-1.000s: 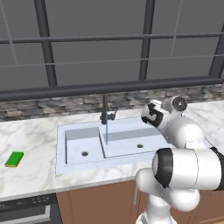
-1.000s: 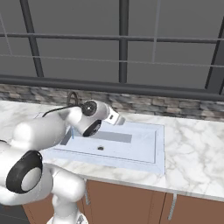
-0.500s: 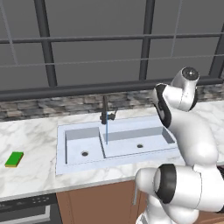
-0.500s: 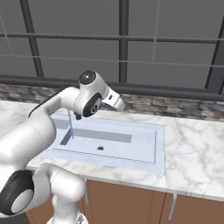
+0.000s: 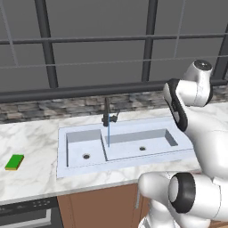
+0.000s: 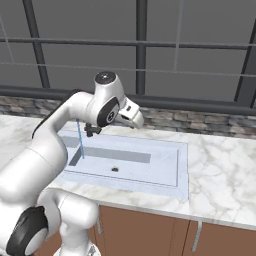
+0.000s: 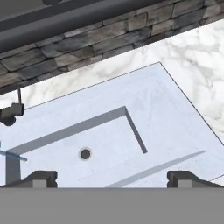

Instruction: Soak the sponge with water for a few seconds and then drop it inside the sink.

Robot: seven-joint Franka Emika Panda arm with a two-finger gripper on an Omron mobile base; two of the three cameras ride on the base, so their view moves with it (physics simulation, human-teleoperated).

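Water ran into the sink while the sponge lay far to the left on the counter.

Nearest, the white marble counter carried the small flat green sponge with a yellowish lower layer, lying well apart from the pale bluish-white double-basin sink, off to its left. The robot's two-finger gripper hovered above the wide right basin, its two dark fingertips set wide apart with nothing between them. Below it showed that basin's dark round drain. A thin light-blue stream of water fell straight from the black faucet at the sink's far edge, landing by the divider between the basins. Beyond stood a grey stone backsplash and a dark-framed window.
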